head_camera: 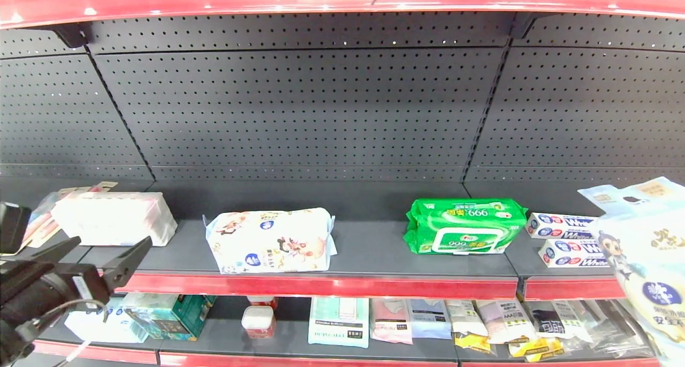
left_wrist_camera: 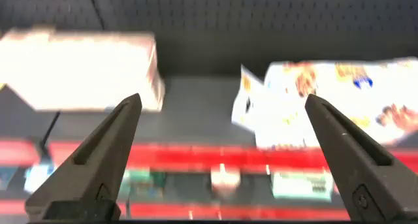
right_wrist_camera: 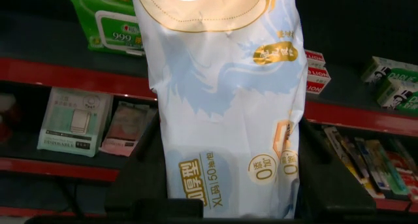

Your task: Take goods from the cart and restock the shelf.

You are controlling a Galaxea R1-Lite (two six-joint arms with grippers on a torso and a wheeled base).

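My right gripper squeezes a big floppy pale blue plastic pack, my left gripper is spread wide with nothing in it, and the saggy pack could knock the small white toothpaste boxes off the dark metal shelf just ahead of my hand.

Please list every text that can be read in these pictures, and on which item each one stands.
"999": on the green wipes pack.
"XL" and "50": on the bag held in the right end effector.
"DISPOSABLE": on the white pack.
"LION" and "White": on the toothpaste boxes.
Most other print is too small, blurred or cut off.
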